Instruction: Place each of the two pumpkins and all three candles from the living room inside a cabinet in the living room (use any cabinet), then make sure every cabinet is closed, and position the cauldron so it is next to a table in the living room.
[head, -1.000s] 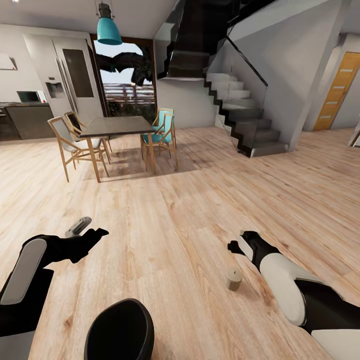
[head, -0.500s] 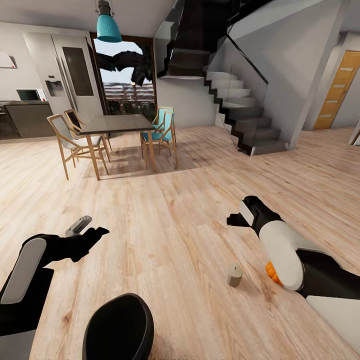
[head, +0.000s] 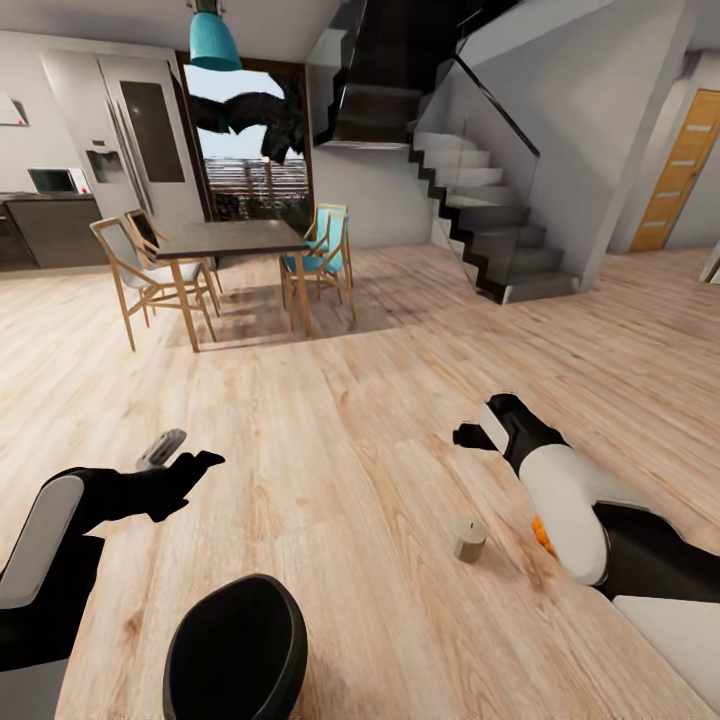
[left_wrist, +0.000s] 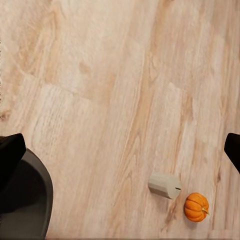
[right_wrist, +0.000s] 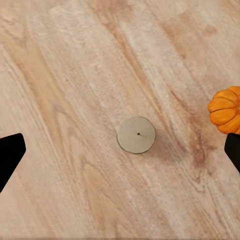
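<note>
While both pincers gape wide, a stubby tan candle (right_wrist: 136, 134) stands upright — ribbed orange pumpkin (right_wrist: 227, 110) beside.

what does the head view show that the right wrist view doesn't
Head view alone: the dining table with chairs, the staircase, the teal lamp, both arms, and a dark rounded vessel low in the picture. Right wrist view alone: the candle's flat top with its wick dot, seen from straight above, and the pumpkin's ribs. Both: the candle standing on the wood floor, and the orange pumpkin near it, partly hidden by the right arm in the head view.
</note>
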